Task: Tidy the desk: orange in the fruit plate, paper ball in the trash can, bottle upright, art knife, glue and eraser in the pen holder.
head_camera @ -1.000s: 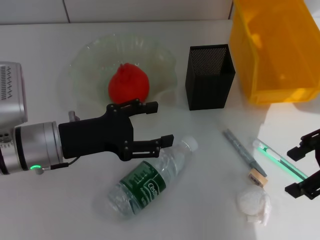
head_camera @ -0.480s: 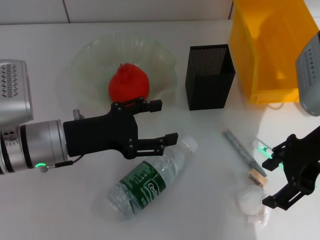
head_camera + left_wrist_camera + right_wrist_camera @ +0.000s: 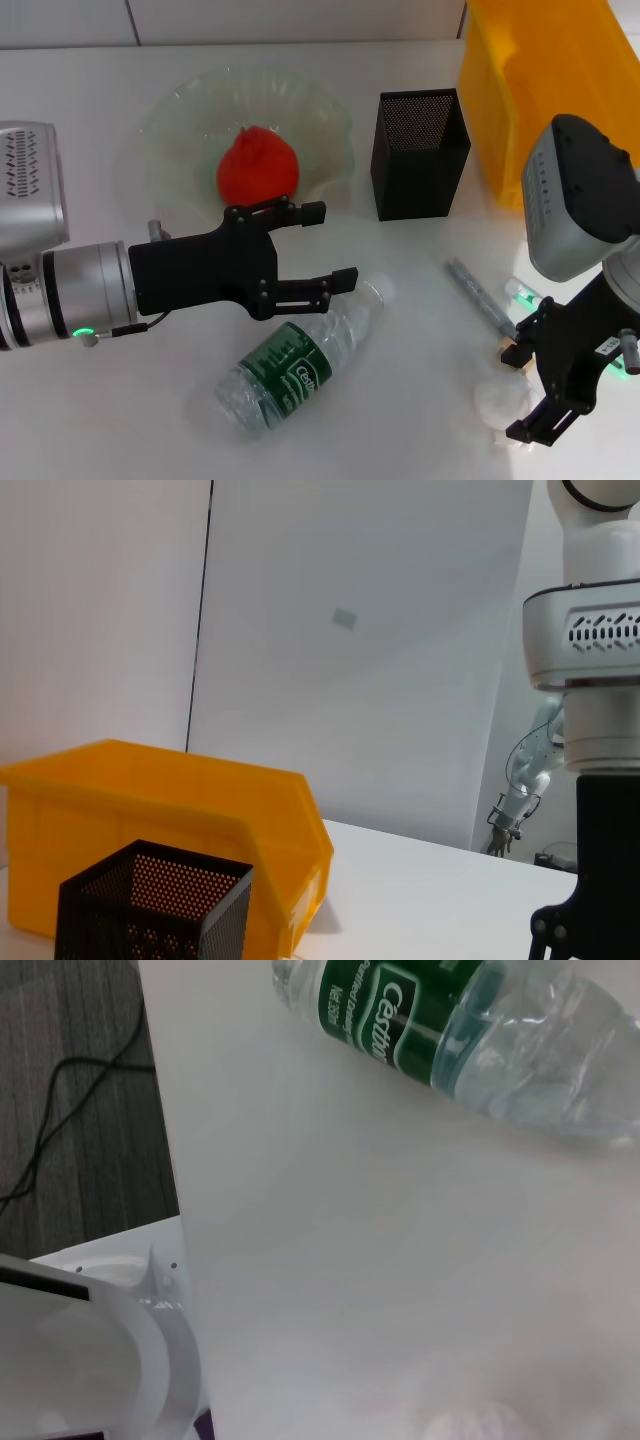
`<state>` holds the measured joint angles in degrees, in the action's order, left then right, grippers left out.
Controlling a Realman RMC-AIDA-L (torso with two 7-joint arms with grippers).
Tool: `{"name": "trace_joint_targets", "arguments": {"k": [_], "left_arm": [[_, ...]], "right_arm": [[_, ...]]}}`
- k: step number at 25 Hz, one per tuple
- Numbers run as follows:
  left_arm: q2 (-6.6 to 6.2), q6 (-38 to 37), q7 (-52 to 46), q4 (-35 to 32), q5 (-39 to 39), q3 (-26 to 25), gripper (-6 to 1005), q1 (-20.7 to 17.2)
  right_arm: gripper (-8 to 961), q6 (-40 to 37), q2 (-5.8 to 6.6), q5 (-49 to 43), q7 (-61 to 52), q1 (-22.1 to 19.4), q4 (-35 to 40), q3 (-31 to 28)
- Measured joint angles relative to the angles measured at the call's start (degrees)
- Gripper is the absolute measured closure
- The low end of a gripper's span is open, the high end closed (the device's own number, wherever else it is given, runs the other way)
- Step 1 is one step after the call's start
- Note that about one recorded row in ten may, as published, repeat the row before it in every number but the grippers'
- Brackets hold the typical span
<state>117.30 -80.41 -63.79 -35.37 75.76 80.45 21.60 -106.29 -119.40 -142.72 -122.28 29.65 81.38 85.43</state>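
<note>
Left gripper (image 3: 315,245) sits over the desk between the fruit plate (image 3: 180,115) and the bottle (image 3: 295,360), fingers spread wide apart, nothing between them. I read that as a pause after delivery: the orange (image 3: 257,168) already rests in the plate, so that item looks done. The bottle lies on its side just below those fingers, cap end toward them, not yet stood up; the spread fingers point level, not down at it. Pen holder (image 3: 420,150) stands upright mid-desk beside the yellow trash can (image 3: 545,100); I cannot see anything in either. Further right the grey art knife (image 3: 478,295) lies flat, and a green-tipped stick (image 3: 520,293), probably the glue, shows partly behind the arm. The eraser (image 3: 516,351) is just beside the knife's end. Right gripper (image 3: 535,375) hangs low over the paper ball (image 3: 500,400), fingers parted and straddling the wad, not clamped. I judge the paper ball is the next pick, headed for the trash can.
</note>
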Motion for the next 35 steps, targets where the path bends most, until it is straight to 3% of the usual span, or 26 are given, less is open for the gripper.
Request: {"name": "trace_joint_targets", "arguments": {"k": [15,21,24,29,35], "left_arm": [[-0.03,0.09,1.22,0.04,-0.01,-0.04,135,0.16],[0.00,0.09,1.32,0.08,-0.01,-0.04,135,0.28],[0.02,0.08,1.38,0.09,-0.01,-0.04,135,0.30],[0.04,0.08,1.41,0.09,-0.01,-0.04,135,0.39],[0.22,0.08,2.44,0.22,-0.01,-0.04,135,0.22]], "right_arm": [[209,5.36,-0.01,-0.99,-0.45,1.97,-5.87,5.11],[400,5.37,0.02,-0.82,-0.58,2.12,-5.52,4.78],[411,4.06,0.01,-0.29,-0.71,1.91,-3.47,3.09],[430,2.36,0.05,0.29,-2.55,2.79,1.16,-8.26],[431,8.39,0.54,-0.55,-5.09,5.12,6.04,-30.72]]}}
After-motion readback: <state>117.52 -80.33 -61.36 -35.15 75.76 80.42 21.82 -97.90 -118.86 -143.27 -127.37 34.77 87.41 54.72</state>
